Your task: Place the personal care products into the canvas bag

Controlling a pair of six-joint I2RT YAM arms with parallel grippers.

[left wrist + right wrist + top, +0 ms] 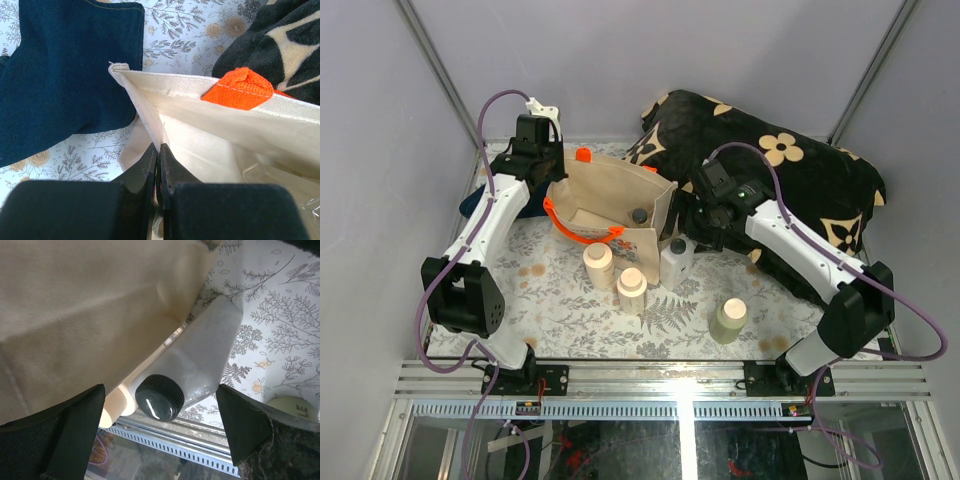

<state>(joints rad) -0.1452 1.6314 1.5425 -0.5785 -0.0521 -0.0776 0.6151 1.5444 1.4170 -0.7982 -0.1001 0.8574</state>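
Note:
The beige canvas bag (605,200) with orange handles (582,234) stands open at mid-table. One dark grey capped bottle (639,214) lies inside it. My left gripper (553,188) is shut on the bag's left rim (150,117). Two cream bottles with tan caps (599,264) (632,289) stand in front of the bag. A clear/white bottle with a dark grey cap (677,258) stands at the bag's right front corner. My right gripper (690,232) is open just above and behind it; its cap (160,397) sits between the spread fingers, untouched. The pale greenish cylinder (728,320) stands front right.
A large black flower-patterned cushion (790,190) fills the back right, under my right arm. A dark blue denim cloth (65,75) lies left of the bag. The metal rail (670,378) marks the table's near edge.

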